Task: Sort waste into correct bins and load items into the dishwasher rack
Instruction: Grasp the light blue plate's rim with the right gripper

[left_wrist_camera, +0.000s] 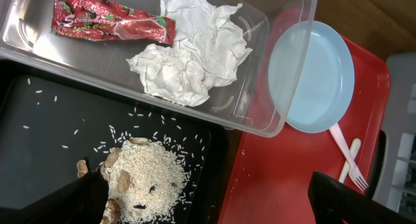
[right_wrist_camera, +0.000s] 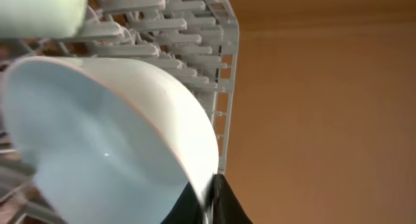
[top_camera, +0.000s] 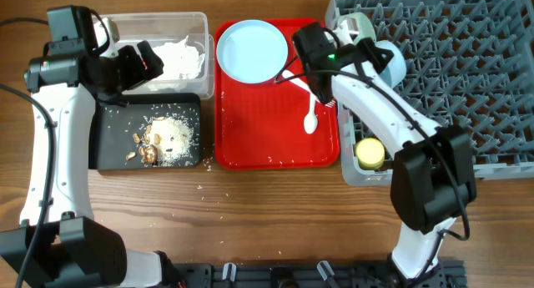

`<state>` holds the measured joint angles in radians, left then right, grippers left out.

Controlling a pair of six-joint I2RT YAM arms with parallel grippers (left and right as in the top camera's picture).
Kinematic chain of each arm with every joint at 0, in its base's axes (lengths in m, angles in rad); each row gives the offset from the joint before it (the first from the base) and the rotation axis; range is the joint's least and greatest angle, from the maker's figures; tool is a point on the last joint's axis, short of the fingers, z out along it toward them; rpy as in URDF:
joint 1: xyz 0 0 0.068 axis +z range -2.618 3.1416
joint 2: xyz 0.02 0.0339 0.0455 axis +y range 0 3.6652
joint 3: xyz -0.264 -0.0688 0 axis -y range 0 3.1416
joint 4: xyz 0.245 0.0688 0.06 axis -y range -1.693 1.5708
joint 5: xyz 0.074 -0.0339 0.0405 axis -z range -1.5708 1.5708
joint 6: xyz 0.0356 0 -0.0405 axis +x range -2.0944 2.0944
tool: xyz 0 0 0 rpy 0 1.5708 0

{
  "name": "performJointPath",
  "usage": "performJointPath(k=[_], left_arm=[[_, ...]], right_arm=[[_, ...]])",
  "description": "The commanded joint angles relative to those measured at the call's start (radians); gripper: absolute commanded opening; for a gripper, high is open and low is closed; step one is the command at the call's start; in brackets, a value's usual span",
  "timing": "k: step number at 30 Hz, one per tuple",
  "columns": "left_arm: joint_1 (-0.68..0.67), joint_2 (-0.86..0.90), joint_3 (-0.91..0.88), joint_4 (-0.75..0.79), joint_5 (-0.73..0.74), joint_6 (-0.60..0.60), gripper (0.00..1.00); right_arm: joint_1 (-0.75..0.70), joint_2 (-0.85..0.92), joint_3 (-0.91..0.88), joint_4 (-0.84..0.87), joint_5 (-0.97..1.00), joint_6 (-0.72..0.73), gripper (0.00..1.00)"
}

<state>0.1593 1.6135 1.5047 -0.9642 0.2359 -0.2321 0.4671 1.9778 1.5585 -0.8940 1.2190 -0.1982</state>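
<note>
- Pale blue bowl is hanging over the far-left part of the dishwasher rack, just above the pegs, tilted with its hollow facing the wrist camera.
- My right claw is clenched on the bowl's rim, one finger inside and one outside. It is gripping only that thin edge.
- I am judging the step as seating this bowl among the pegs beside the pale green bowl, which is sitting just behind it in the rack.
- Slipping is my main worry: with such a narrow rim pinch, the bowl could swing or drop if it catches a peg tip on the way down.
- Bumping is the next risk, since the green bowl is so close that a sideways nudge could knock it over.
- Yellow cup is standing further along the rack's left edge, well apart from this move.
- Plate, spoon and fork are waiting on the red tray.
- My left claw is spread wide and empty, hovering over the clear tub holding the wrapper and tissue, beside the black tray of food scraps.
</note>
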Motion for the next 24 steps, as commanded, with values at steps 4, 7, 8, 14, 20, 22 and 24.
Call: performJointPath(k=[4,7,8,14,20,22,24], left_arm=[[0.002,-0.014,0.003,0.002,0.001,0.012,1.0],[0.002,-0.014,0.003,0.002,0.001,0.012,1.0],[0.002,-0.014,0.003,0.002,0.001,0.012,1.0],[0.002,-0.014,0.003,0.002,0.001,0.012,1.0],[0.002,-0.014,0.003,0.002,0.001,0.012,1.0],[0.002,-0.014,0.003,0.002,0.001,0.012,1.0],[0.002,-0.014,0.003,0.002,0.001,0.012,1.0]], right_arm=[[0.067,0.003,0.001,-0.008,-0.2,0.014,0.54],[0.066,-0.036,0.034,-0.008,-0.29,0.019,0.6],[0.066,-0.061,0.06,-0.009,-0.335,0.025,0.62],[0.066,-0.247,0.129,0.112,-1.077,0.184,0.74],[0.066,-0.124,0.096,0.371,-1.175,0.658,0.57],[0.066,-0.013,0.096,0.434,-1.141,0.798,0.57],[0.066,0.091,0.096,0.473,-1.147,0.892,0.56]])
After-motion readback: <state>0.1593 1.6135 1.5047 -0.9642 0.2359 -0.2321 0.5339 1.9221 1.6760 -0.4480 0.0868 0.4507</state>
